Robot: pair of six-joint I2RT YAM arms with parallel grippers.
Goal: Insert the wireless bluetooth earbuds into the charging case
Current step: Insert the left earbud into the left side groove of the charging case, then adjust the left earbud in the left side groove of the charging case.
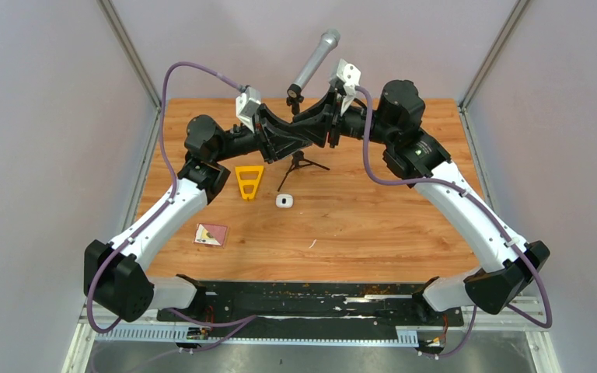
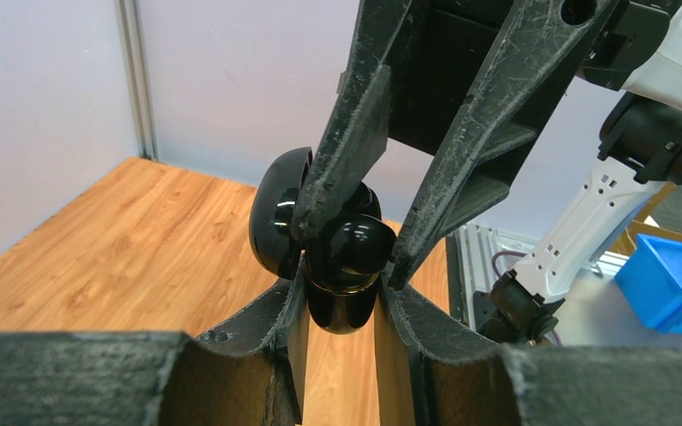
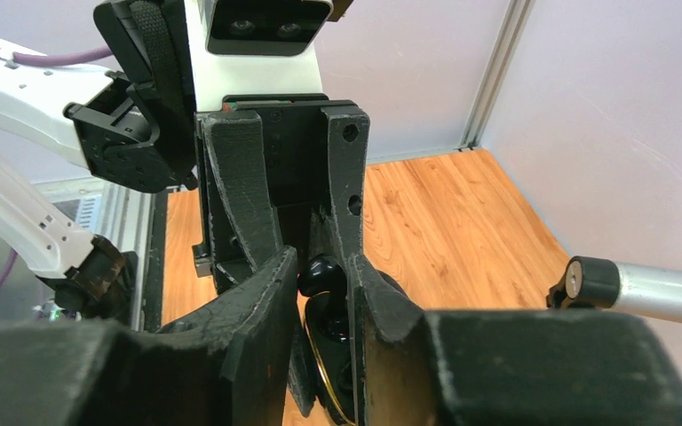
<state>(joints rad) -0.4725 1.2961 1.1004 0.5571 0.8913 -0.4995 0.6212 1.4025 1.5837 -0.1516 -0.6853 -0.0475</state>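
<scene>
A white case [image 1: 283,201] lies on the surface [image 1: 389,217], well apart from both arms. Beyond it, raised above the surface, the two tools meet tip to tip. The left tool [image 2: 342,288] is narrowed on the lower shell of a black case [image 2: 342,315], whose lid [image 2: 275,213] stands open to one side. The right tool [image 3: 320,266] pinches a black earbud [image 2: 355,248] at the mouth of that case; whether it is seated cannot be told. Judgement: the earbud is light, hard and glossy, likely slippery, so it is best held across its rounded body with modest pressure. Farthest stands a microphone [image 1: 315,58].
</scene>
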